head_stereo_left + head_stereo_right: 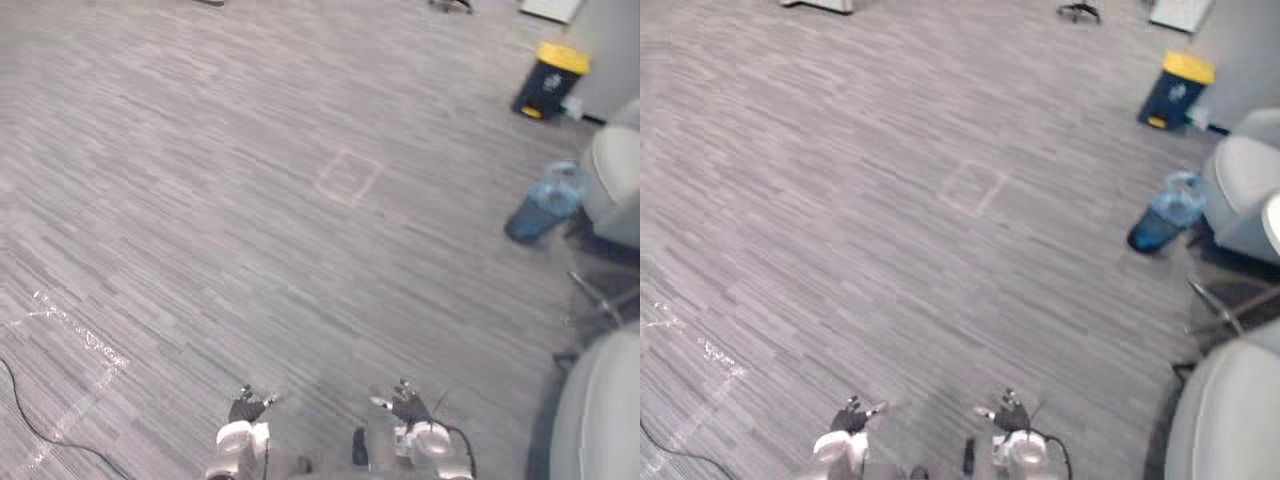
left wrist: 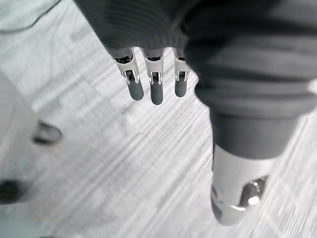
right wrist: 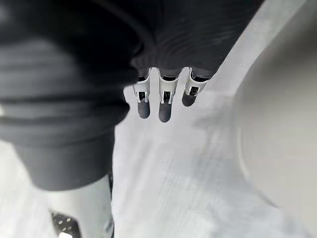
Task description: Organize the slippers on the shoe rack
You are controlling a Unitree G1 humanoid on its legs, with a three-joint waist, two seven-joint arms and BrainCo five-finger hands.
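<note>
Grey striped carpet (image 1: 200, 200) fills the room, with a faint taped square (image 1: 347, 178) at 12 o'clock and worn tape marks (image 1: 70, 340) at 8 o'clock. A yellow-lidded bin (image 1: 550, 80) stands at 2 o'clock, a blue water jug (image 1: 545, 205) lies at 3 o'clock just beside a grey chair (image 1: 620, 170), and a second chair (image 1: 600, 410) sits at 4 o'clock.

The left hand (image 1: 245, 408) and right hand (image 1: 408, 407) hang either side of 6 o'clock. Each wrist view shows straight, relaxed fingers (image 2: 156, 89) (image 3: 165, 106) with nothing in them.

Where the slippers and the shoe rack are I cannot tell, so I also cannot tell which way the slippers point or how their long axis runs.

The likely risk is in walking or turning to search. A step toward 3 or 4 o'clock could knock the jug or catch a chair leg, as they crowd that side.
</note>
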